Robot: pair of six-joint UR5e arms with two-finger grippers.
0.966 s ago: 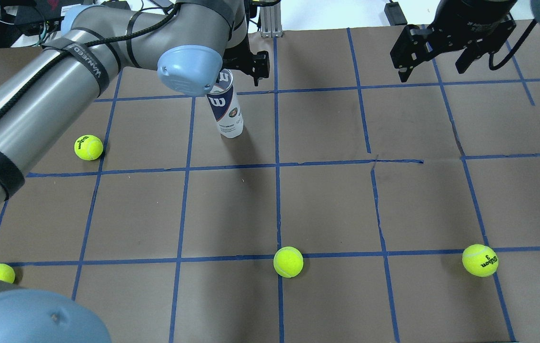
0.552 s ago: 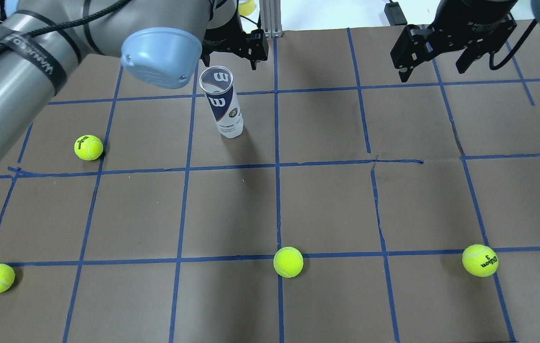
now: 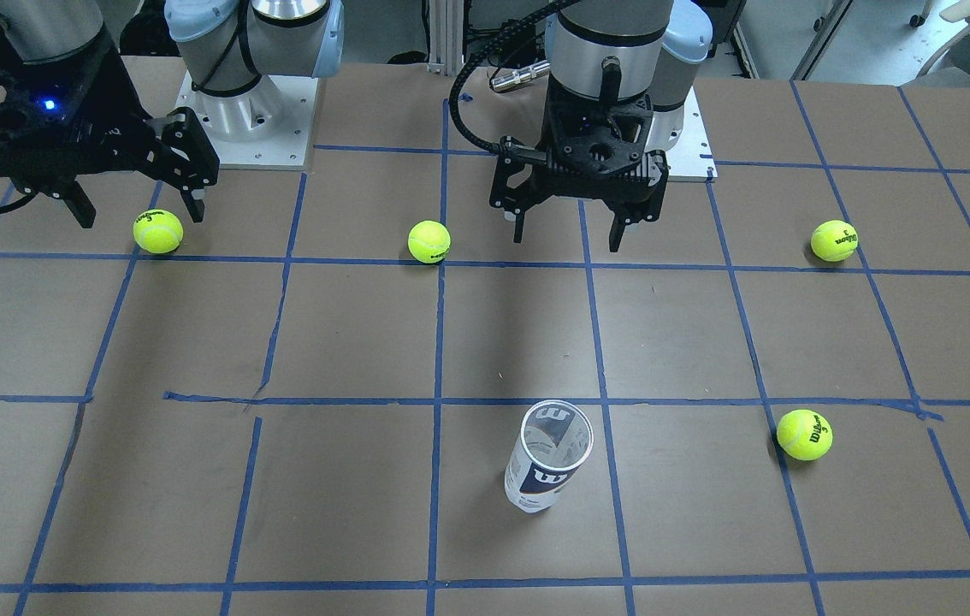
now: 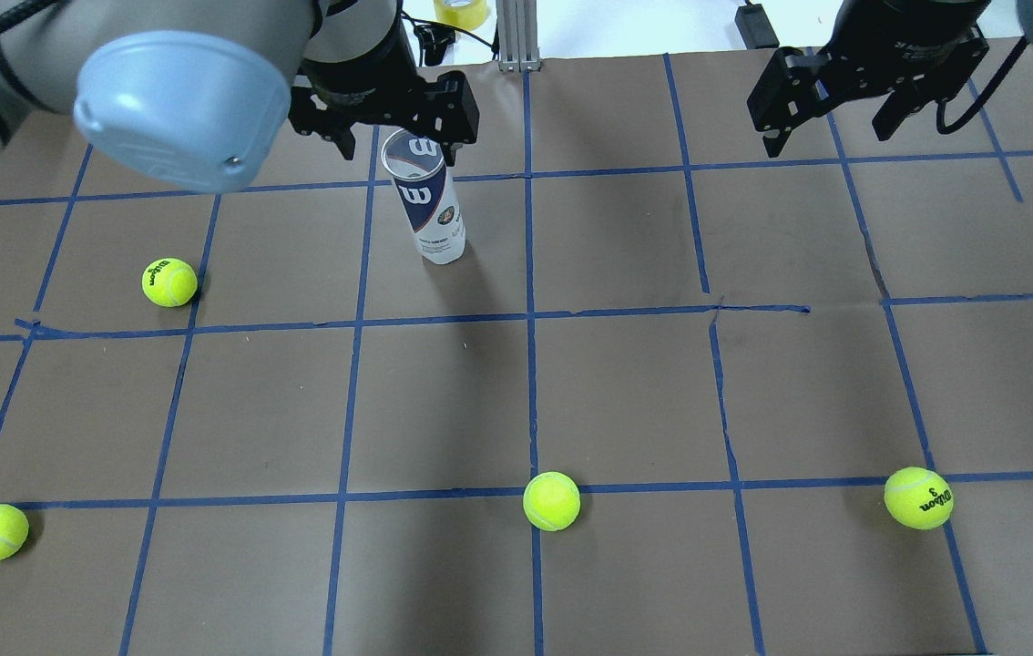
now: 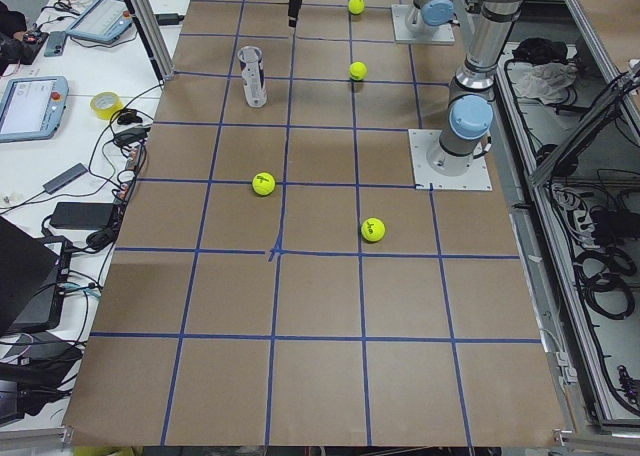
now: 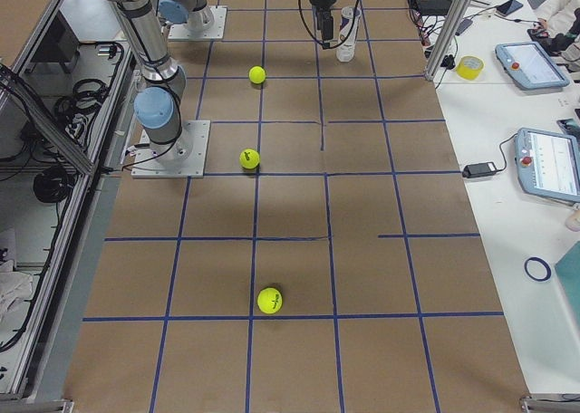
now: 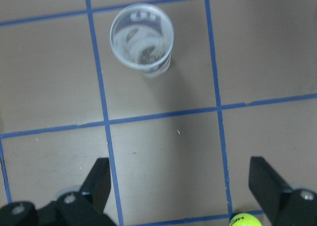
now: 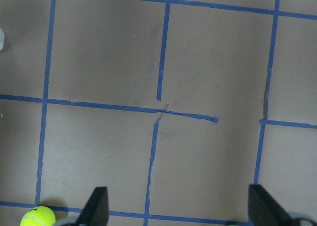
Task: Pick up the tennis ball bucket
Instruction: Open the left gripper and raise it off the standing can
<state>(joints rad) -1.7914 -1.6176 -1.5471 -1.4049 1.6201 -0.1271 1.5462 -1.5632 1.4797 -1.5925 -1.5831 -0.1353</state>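
Since the earlier frames the left arm has swung back toward the robot's base, its blue elbow cap sliding to the left of the overhead view, so the left gripper (image 3: 568, 238) is now clear of the can. The tennis ball bucket (image 3: 547, 466) has not shifted. It stands upright on the brown tabletop (image 4: 626, 392) with its open mouth facing up and the navy "W" label showing, inside a square of the blue tape grid (image 4: 530, 314), close to one tape line.

From the front the left gripper hangs above the tabletop, well apart from the bucket and on the base side of it. Its jaws are spread wide and hold nothing. The left wrist camera looks down into the bucket's mouth, ahead of the two black fingers (image 7: 96, 181), not between them. In the overhead view those fingers seem to straddle the rim, but the other views show a gap.

The right gripper (image 4: 826, 137) hovers over the robot's right side of the tabletop, far from the bucket, its jaws also released and empty.

Four yellow-green tennis balls (image 4: 551, 500) lie scattered on the tabletop, none touching the bucket. In the front view one of them sits just beside the right gripper's fingertips.
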